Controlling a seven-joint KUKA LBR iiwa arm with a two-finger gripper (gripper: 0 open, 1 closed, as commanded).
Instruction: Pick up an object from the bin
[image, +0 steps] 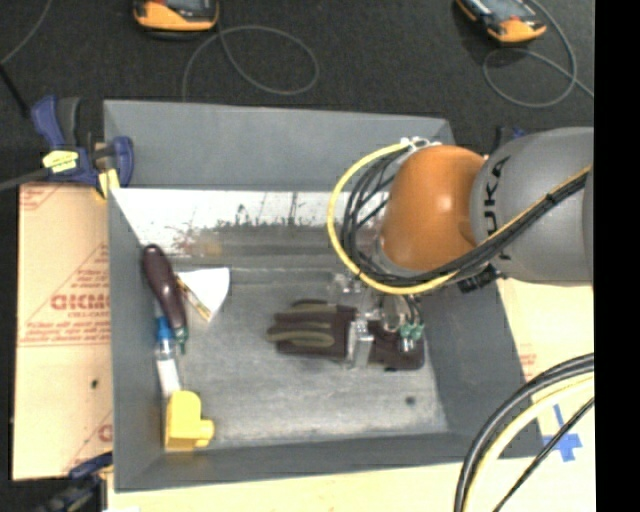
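Claw (378, 338) low over the bin's (300, 150) right-centre; can't tell if open or gripping. Nearest us, yellow block (187, 421), front-left. Mid-bin, dark glove (305, 330) w/ cuff under the claw: we reckon prob. soft, light, floppy, so pinch bunched cuff fabric, not the limp ends.

Hidden under the arm

The orange cover (430, 205) and its cables (342, 225) hide the top of the claw (378, 338) and part of the bin (270, 150) floor. The claw covers the right end of the dark glove (305, 328). A dark lump (402, 354) beside it may be more glove; it is too hard to tell. The grey arm (540, 200) is cut off at the right.
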